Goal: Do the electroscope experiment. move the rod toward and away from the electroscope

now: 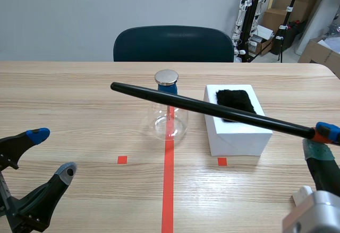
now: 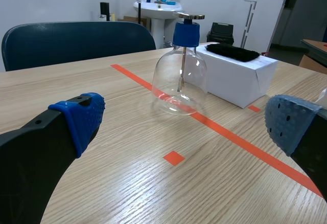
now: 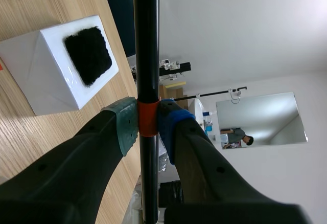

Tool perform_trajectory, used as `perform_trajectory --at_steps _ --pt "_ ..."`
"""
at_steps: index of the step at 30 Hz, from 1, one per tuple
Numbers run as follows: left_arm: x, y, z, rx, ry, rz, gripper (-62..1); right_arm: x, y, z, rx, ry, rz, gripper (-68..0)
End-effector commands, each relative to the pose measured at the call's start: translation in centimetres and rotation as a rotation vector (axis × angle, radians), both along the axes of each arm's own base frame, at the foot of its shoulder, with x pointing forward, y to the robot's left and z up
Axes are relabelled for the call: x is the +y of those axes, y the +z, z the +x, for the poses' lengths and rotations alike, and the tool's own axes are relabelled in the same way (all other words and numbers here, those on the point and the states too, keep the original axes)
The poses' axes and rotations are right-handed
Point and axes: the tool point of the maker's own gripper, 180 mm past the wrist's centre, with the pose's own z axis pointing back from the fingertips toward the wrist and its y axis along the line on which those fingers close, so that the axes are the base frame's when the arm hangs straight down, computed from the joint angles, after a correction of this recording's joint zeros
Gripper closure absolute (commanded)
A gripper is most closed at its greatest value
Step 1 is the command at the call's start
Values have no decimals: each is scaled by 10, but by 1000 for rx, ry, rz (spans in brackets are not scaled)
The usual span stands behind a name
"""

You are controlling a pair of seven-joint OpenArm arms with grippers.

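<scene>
The left tool [image 1: 52,153] sits low over the wooden bench [image 1: 79,110], its fingers spread wide with nothing between them. At centre stands the electroscope [image 1: 170,118]: a round, clear glass flask with a blue stopper, a flat metal disc on top and a thin stem hanging inside. A smooth black rod [image 1: 212,108] slants past the stopper and over a white box [image 1: 239,134] topped with a black furry pad [image 1: 235,104]. The right tool [image 3: 148,124] clamps the rod at its orange band.

Lab: marked wooden table [image 1: 69,110], equipment stands [image 1: 257,9], cardboard boxes [image 1: 274,19].
</scene>
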Motion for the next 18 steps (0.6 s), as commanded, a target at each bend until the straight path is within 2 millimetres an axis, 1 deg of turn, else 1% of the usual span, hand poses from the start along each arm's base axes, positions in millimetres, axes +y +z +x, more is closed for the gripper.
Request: perform_trajectory --at_steps 1,18 --pt "4 8 3 -27 9 -17 -623 0 6 3 -28 2 0 0" --pt "4 8 3 -27 9 -17 -623 0 5 3 -21 4 0 0"
